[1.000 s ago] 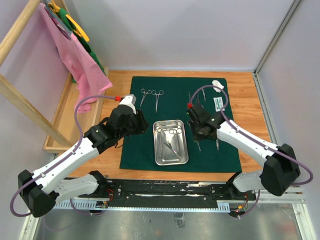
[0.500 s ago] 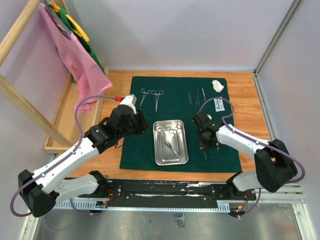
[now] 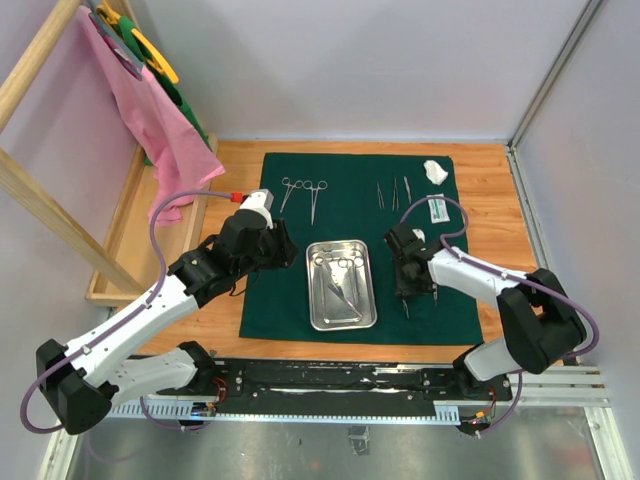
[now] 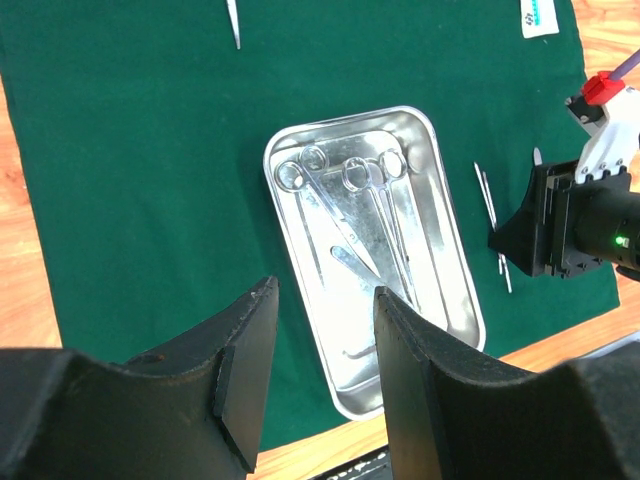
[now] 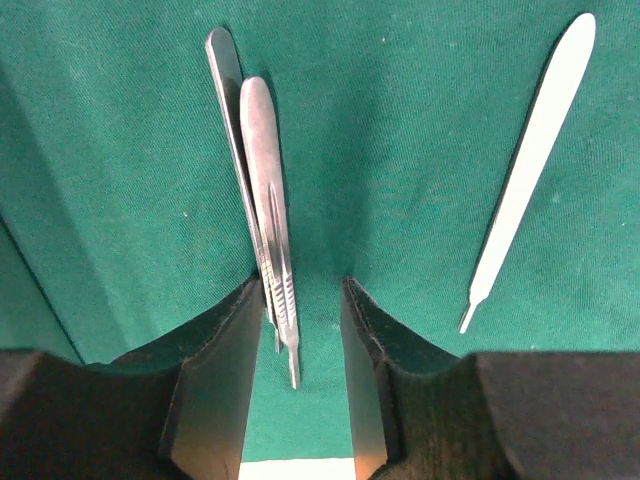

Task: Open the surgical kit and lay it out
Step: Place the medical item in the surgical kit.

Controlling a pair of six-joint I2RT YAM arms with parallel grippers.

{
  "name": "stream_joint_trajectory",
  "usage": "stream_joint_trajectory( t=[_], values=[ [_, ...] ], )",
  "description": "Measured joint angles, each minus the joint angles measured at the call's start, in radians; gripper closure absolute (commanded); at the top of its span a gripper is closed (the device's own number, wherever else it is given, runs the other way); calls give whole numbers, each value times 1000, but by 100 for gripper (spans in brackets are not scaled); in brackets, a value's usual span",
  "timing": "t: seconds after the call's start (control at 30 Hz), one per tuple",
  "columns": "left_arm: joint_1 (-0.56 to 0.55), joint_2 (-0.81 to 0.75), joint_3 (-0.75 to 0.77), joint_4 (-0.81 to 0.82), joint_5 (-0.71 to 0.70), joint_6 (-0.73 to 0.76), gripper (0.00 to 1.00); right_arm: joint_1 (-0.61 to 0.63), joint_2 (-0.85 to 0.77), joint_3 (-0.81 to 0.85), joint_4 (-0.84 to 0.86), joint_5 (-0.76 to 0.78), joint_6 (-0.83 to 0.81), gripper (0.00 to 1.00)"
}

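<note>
Between the parted fingers of the right gripper [image 5: 297, 300], two steel scalpel handles lie loose on the green cloth [image 5: 400, 100], a slim instrument [image 5: 525, 190] just right of them. The left gripper [image 4: 325, 290] hovers half-open and empty; ahead of it, the tray [image 4: 452, 235] holds forceps [image 4: 370, 200] yet to be laid out.

Top camera looks down; 2 close wrist cameras share the green cloth [image 3: 350, 215].
</note>
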Motion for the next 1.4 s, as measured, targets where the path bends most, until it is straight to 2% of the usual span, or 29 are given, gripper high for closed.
stream_joint_trajectory(
  t=[0.57,1.07,1.4],
  values=[
    [5,0,-16,7,3,0,52,-24,-99,-13,-15,1,-26,68],
    [5,16,-16,8,7,0,52,-33,-35,-13,27,-55,-57,69],
    [5,17,-16,8,7,0,52,-33,-6,2,41,-73,-60,91]
  ],
)
